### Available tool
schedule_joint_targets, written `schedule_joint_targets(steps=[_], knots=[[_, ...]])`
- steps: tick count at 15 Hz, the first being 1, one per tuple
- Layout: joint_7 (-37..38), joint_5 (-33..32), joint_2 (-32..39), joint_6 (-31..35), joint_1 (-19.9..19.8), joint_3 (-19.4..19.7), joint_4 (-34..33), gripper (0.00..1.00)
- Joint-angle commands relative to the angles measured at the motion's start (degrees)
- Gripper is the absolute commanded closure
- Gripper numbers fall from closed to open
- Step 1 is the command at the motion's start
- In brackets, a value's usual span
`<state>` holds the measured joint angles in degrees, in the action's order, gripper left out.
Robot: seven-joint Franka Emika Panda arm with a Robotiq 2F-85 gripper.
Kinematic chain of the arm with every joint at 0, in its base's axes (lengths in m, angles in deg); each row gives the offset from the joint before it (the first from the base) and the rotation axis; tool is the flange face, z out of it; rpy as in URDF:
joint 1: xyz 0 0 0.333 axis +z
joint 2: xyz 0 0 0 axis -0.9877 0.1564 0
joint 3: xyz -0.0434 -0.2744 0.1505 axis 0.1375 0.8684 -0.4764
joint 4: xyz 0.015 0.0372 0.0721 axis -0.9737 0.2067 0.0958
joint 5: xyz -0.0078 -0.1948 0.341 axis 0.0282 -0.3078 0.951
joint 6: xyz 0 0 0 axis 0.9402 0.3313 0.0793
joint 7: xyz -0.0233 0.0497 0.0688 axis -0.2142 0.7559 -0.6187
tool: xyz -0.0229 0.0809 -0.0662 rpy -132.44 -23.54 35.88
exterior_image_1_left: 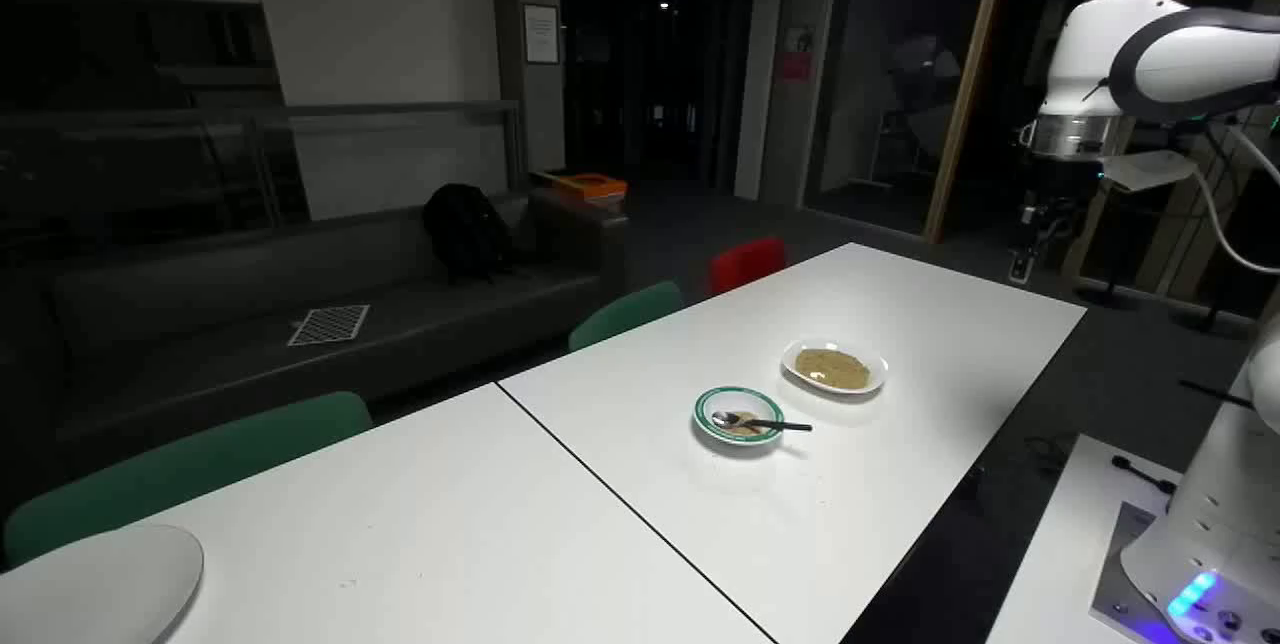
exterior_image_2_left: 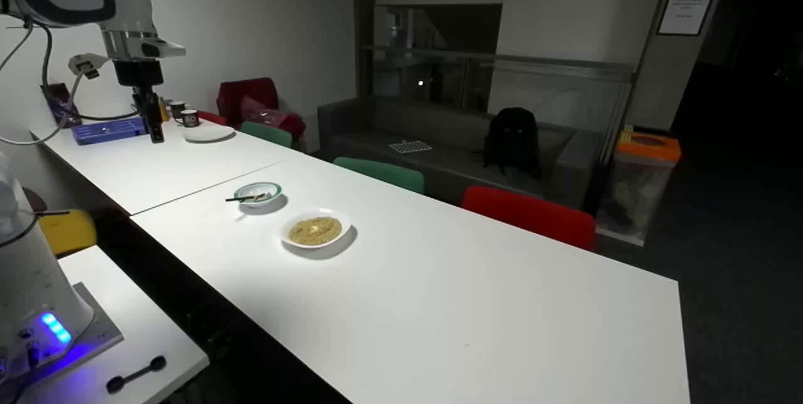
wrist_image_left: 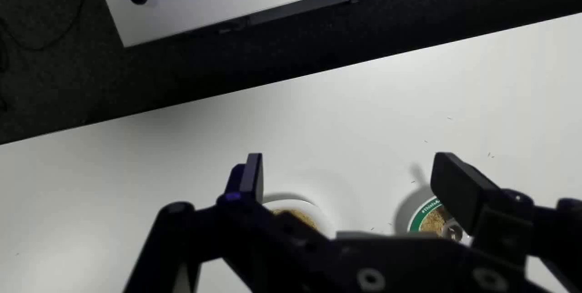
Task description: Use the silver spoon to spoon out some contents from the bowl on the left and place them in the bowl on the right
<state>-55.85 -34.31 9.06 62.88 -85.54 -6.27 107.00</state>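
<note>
At far left in an exterior view, a white plate [exterior_image_1_left: 110, 579] lies on the white table [exterior_image_1_left: 480, 524], cut by the frame; a green chair [exterior_image_1_left: 200, 449] stands behind it at the table's edge; next comes a dark sofa [exterior_image_1_left: 440, 329] bearing a black backpack [exterior_image_1_left: 466, 229]; on the pillar [exterior_image_1_left: 538, 114] beyond, a framed notice [exterior_image_1_left: 541, 34] carries print too small to read.

Further right on the table, a green-rimmed bowl [exterior_image_1_left: 735, 391] stands upright with a small amount of pale tan contents [wrist_image_left: 432, 223]; the silver spoon [exterior_image_1_left: 765, 423] lies in this bowl, its dark handle projecting over the rim toward the right; in the wrist view, lettering [wrist_image_left: 431, 206] on the green band reads "#ThisIsA"; the remainder of the band there is hidden.

A red sign [exterior_image_1_left: 797, 65] is mounted in the background, wording not legible; below it and slightly right, a shallow white bowl [exterior_image_1_left: 878, 373] holds a broader layer of similar tan contents; the two bowls stand near each other, not touching.

At far right, the arm [exterior_image_1_left: 1130, 64] carries the gripper [wrist_image_left: 348, 170] above table height, apart from both bowls and the spoon; its fingers [wrist_image_left: 256, 177] are spread wide and released; a blue light strip [exterior_image_1_left: 1192, 594] glows on the base [exterior_image_1_left: 1230, 484].
</note>
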Motion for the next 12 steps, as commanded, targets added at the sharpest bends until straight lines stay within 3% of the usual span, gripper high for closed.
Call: schedule_joint_targets(steps=[1, 7, 12], knots=[[-0.2, 0.1, 0.0, -0.1, -0.3, -0.2, -0.1, 0.0], [-3.2, 1.8, 5.8, 6.2, 2.2, 0.4, 0.8, 0.0], [-13.4, 6.1, 13.6, 21.0, 8.6, 0.9, 2.6, 0.0]])
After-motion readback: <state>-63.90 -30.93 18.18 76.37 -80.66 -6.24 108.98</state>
